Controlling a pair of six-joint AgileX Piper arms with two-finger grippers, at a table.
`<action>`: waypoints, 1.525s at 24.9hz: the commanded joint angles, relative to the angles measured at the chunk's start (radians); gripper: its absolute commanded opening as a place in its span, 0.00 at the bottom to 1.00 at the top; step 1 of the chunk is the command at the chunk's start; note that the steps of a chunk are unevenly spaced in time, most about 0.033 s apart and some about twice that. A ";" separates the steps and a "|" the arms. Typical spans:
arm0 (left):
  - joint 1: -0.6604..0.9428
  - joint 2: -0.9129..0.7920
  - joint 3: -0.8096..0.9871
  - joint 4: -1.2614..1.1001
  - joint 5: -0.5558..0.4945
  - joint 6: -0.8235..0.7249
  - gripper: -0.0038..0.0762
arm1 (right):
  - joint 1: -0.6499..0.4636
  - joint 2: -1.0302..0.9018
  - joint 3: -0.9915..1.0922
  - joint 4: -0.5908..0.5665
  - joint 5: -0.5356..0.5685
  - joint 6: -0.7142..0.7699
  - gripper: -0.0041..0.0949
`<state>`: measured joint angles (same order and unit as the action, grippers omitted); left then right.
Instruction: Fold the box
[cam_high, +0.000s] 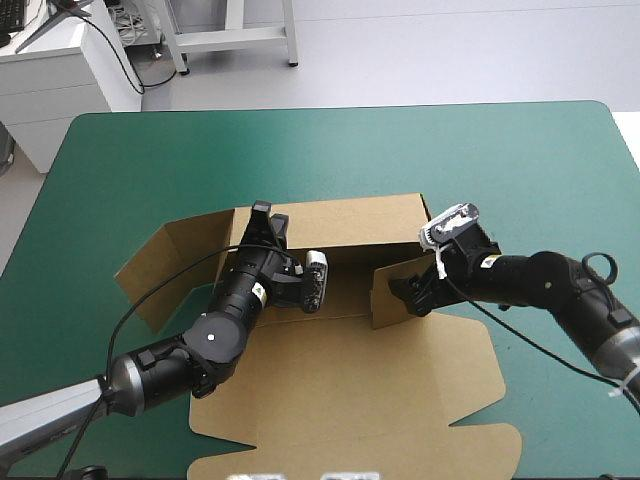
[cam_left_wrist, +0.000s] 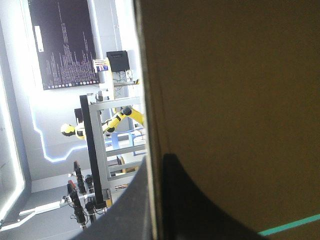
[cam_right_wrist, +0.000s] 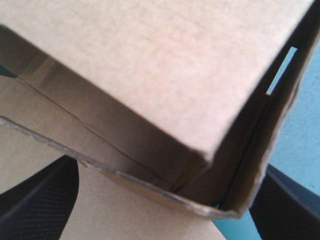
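The brown box (cam_high: 350, 400) lies in the middle of the table, its lid flat toward the near edge. Its back wall (cam_high: 350, 222) stands raised. My left gripper (cam_high: 264, 222) is at that wall's left end, shut on the wall's top edge. In the left wrist view the board (cam_left_wrist: 230, 90) runs between the black fingers (cam_left_wrist: 127, 210) of the left gripper (cam_left_wrist: 159, 160). My right gripper (cam_high: 412, 295) is at the raised right side wall (cam_high: 392, 292). In the right wrist view the right gripper (cam_right_wrist: 170, 167) is open, with a folded corner of the box (cam_right_wrist: 150, 80) between its fingers (cam_right_wrist: 40, 200).
A loose left flap (cam_high: 160, 265) of the box stands up off the teal-green cover (cam_high: 520, 170). White furniture (cam_high: 60, 70) stands beyond the table's far left corner.
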<state>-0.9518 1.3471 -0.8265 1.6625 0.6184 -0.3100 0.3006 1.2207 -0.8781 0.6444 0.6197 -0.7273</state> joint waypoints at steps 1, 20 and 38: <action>-0.005 -0.027 -0.022 0.042 -0.007 0.002 0.04 | 0.061 -0.047 0.022 -0.073 -0.168 0.130 0.86; -0.005 -0.027 -0.022 0.042 -0.027 -0.026 0.10 | 0.104 -0.047 0.063 -0.173 -0.369 0.267 0.03; -0.124 -0.029 -0.022 0.042 0.103 -0.075 0.85 | 0.068 0.101 -0.043 -0.173 -0.584 0.350 0.03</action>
<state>-1.0319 1.3471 -0.8242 1.6774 0.6312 -0.3724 0.3980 1.3177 -0.8405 0.4514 0.1527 -0.4019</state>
